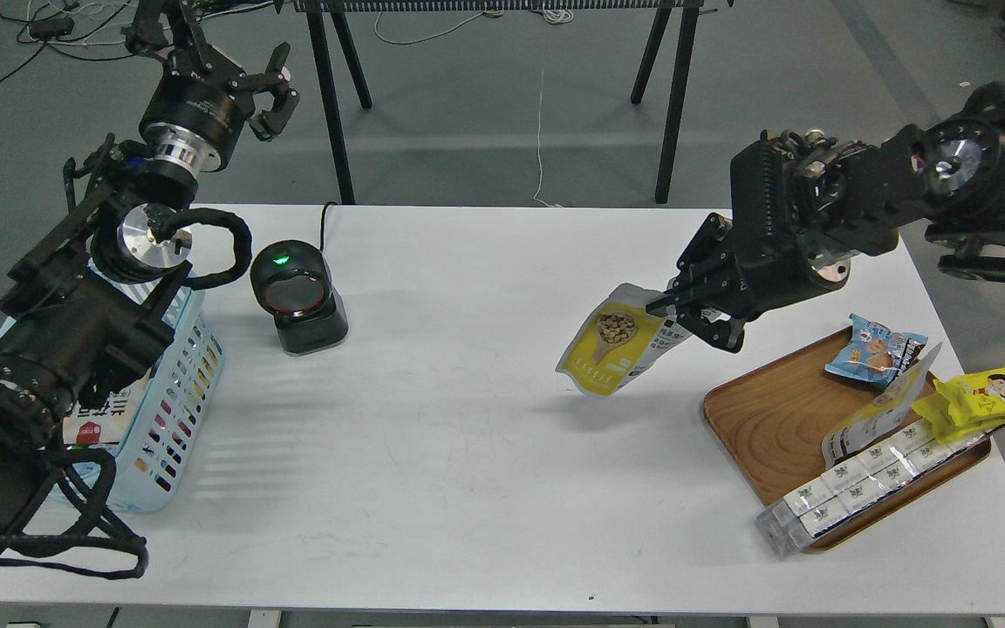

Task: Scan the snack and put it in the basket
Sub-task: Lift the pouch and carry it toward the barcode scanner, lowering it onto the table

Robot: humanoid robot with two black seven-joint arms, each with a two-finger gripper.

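Observation:
The snack (611,351), a yellow-and-white pouch with a picture of tan nuts, hangs tilted in the air above the table's right half. My right gripper (684,321) is shut on its upper right corner, left of the wooden tray. The light blue slotted basket (173,401) stands at the table's left edge, mostly hidden behind my left arm, with a white packet inside it. My left gripper (269,77) is raised high at the far left, beyond the table's back edge, open and empty.
A black scanner (297,296) with a green light stands at the back left, next to the basket. The brown wooden tray (769,419) at the right holds a blue cookie packet (874,349), a bright yellow packet (991,394), a white pouch and a long boxed pack (851,493).

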